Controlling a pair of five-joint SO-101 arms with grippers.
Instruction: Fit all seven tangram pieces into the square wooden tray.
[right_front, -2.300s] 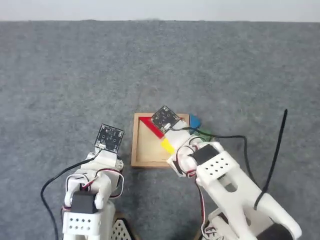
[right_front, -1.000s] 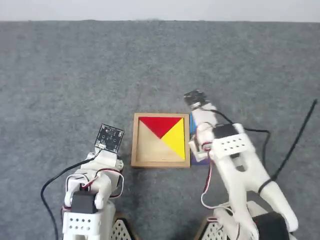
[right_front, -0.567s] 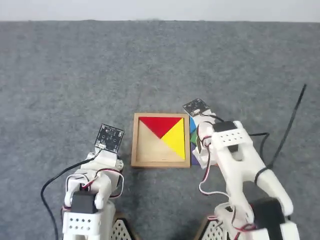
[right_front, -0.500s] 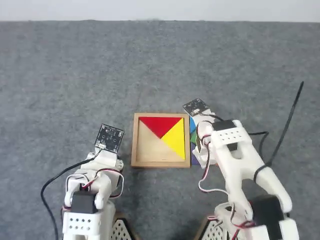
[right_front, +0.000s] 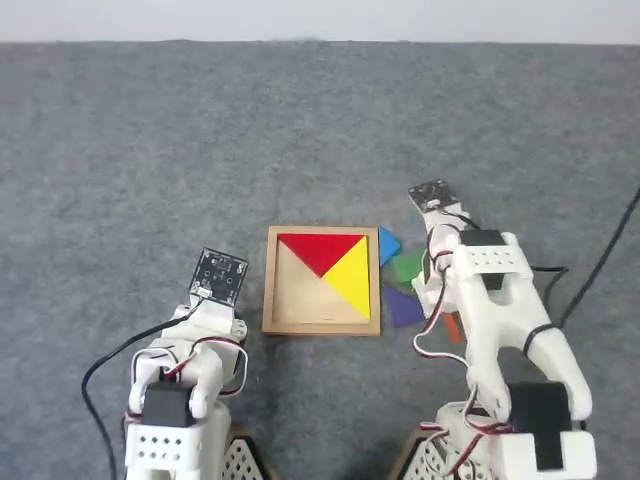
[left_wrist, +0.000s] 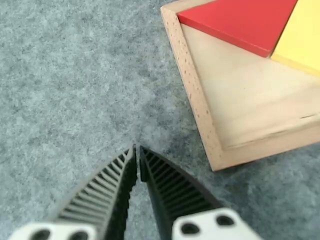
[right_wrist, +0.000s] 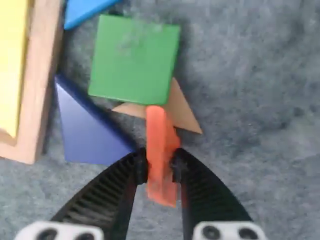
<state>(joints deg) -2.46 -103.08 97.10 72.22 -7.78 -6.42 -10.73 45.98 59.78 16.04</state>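
Grey carpet (right_front: 150, 140) covers the whole table, plain and flat. Nearest, the left gripper (left_wrist: 137, 150) is over the carpet just off the tray's near-left corner, jaws together, nothing between them. The right gripper (right_wrist: 159, 157) is on the other side of the tray, jaws clamped on the orange piece (right_wrist: 161, 150), which is edge-on to the wrist camera.

Just past it lies a tan triangle (right_wrist: 184, 119), touching the green square (right_wrist: 134, 60); can't tell whether the orange piece touches it. The dark blue triangle (right_wrist: 87, 130) lies against the tray's outer right rim, and the light blue piece (right_front: 388, 243) is at the far right corner, also outside.

The square wooden tray (right_front: 270, 285) sits mid-table, flat. Inside are two pieces: the red triangle (right_front: 320, 250) along the far wall and the yellow triangle (right_front: 352, 280) along the right wall, their edges meeting. The rest of the floor is bare wood.

Far edge — a pale wall (right_front: 320, 20) strip behind the carpet.
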